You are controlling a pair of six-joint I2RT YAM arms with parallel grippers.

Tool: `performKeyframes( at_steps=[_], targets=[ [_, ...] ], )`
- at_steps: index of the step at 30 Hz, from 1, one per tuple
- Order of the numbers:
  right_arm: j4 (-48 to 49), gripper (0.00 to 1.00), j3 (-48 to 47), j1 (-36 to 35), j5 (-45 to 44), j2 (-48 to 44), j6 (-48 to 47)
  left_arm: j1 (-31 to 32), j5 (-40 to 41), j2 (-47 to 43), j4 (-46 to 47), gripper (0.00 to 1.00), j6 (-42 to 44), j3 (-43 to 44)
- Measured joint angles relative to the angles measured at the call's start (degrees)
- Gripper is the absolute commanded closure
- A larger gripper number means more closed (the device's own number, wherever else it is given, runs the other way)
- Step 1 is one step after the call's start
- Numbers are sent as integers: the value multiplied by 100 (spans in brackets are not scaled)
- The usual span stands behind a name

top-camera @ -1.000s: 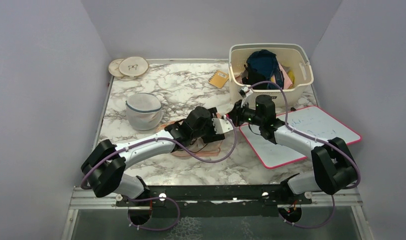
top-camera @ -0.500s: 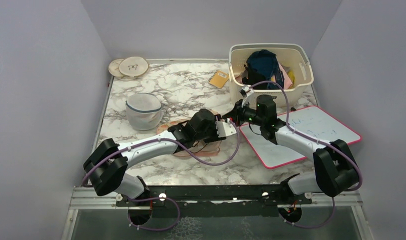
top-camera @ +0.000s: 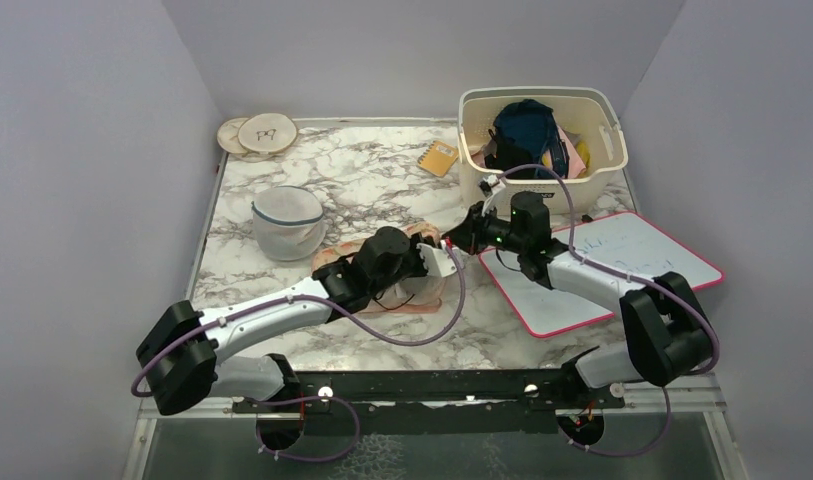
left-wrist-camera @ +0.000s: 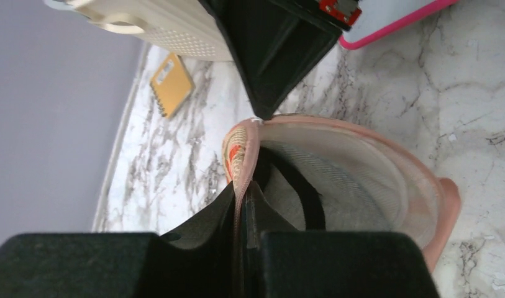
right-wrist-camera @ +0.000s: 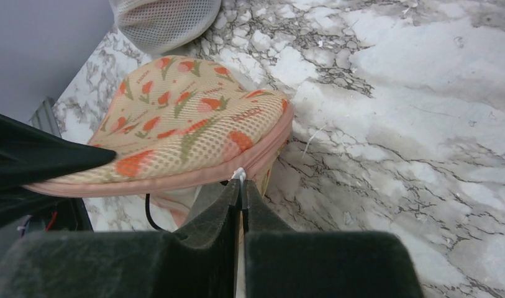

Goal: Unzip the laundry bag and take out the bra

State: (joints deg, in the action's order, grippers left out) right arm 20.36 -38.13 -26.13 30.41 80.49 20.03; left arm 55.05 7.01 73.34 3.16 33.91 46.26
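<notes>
**A:** Which step is judged to be in hand?

**B:** The unzipping. The laundry bag (right-wrist-camera: 187, 118) is seen lying mid-table. Its pink edging is pinched between the pressed-together fingers of the left gripper (left-wrist-camera: 240, 208). The small white zip pull (right-wrist-camera: 239, 174) at the bag's right end is nipped by the closed right gripper (right-wrist-camera: 240, 189).

**A:** Is any opening seen?

**B:** Yes, in the left wrist view. A pale mesh lining is shown, and a black strap (left-wrist-camera: 299, 192) that is taken to be part of the bra. How far round the zip is run cannot be told.

**A:** What is called for next?

**B:** The edging is to be held firm while the pull is drawn along the seam. One gripper must then be freed so that the bra can be reached.

**A:** And the room for moving?

**B:** Nearest, bare marble table (top-camera: 502, 335) is left between the bag and the arms' bases. The pink-rimmed whiteboard (top-camera: 642, 250) is set near on the right, and the white mesh dome (top-camera: 287, 222) near on the left. Farther back, the yellow notebook (top-camera: 439, 157), the cream basket (top-camera: 592, 100) and the wooden discs (top-camera: 267, 133) are placed well apart from the bag. The table is closed in by walls on three sides.
</notes>
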Motion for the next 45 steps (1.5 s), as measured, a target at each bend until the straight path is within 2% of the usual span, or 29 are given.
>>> performKeyframes(
  at_steps=[8, 23, 31, 40, 45],
  targets=[
    [46, 99, -94, 2, 249, 382, 33, 299, 442, -455, 400, 100, 415, -380],
    [-31, 99, -992, 31, 621, 1482, -232, 385, 485, -706, 634, 100, 529, -424],
    [74, 92, -1364, 31, 833, 2022, -243, 385, 487, -673, 625, 100, 439, -428],
    [-33, 65, -1432, 35, 734, 2013, -352, 396, 525, -461, 616, 100, 142, -334],
    [-280, 44, -1390, 37, 369, 1777, -382, 396, 671, -278, 380, 100, -24, -20]
  ],
)
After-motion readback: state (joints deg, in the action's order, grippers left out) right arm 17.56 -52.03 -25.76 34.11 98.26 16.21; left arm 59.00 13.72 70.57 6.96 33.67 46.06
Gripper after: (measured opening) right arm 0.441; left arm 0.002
